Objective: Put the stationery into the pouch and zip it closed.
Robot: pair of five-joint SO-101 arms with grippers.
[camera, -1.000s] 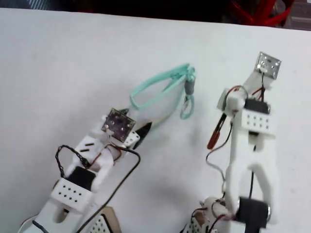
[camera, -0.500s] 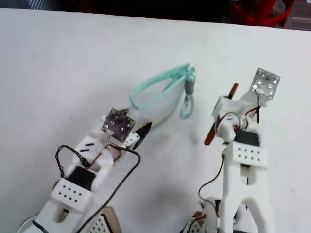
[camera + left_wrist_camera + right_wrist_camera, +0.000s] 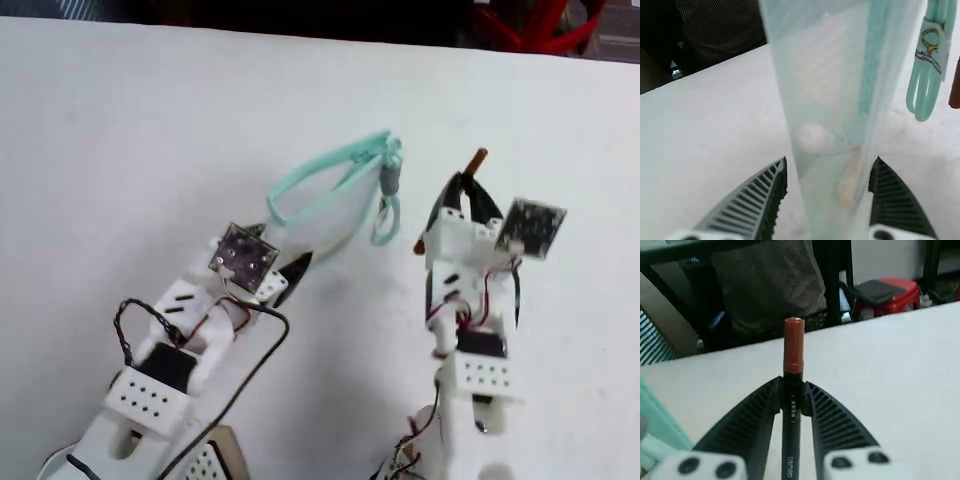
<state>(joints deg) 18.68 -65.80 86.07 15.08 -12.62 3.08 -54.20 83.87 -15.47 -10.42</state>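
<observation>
One translucent mint-trimmed pouch [image 3: 832, 90], one black red-capped pen [image 3: 793, 347]

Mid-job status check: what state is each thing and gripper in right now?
pouch: unzipped, mouth gaping, lying on the table
pen: outside the pouch, clamped by its barrel
left gripper: open around the pouch's closed end
right gripper: shut on the pen
</observation>
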